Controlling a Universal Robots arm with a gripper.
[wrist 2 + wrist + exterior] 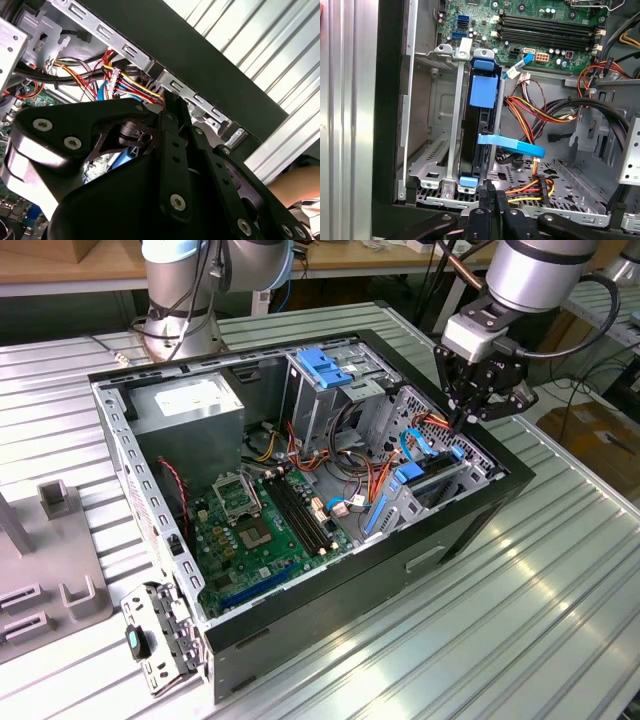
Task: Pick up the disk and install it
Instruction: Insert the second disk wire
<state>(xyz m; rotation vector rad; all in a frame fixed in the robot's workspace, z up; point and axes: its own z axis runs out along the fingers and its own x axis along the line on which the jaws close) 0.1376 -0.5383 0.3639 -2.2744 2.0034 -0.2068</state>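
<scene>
Open case top (300, 350), cables (540, 112) crowding bay beside seated disk (476, 145)

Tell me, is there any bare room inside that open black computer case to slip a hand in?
Most room lies beside the grey power supply box, above the green motherboard. The corner under the black gripper is crowded: orange and yellow cables and the blue-framed disk standing edge-on in its metal bay.

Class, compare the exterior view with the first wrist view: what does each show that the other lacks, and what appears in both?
Exterior alone: the grey power supply box, the ribbed metal table, and the arm above the computer case. First wrist, closer up: the disk standing on edge in its metal bay, blue frame showing. Both: the gripper at the bay end, the green circuit board and blue cable.
</scene>
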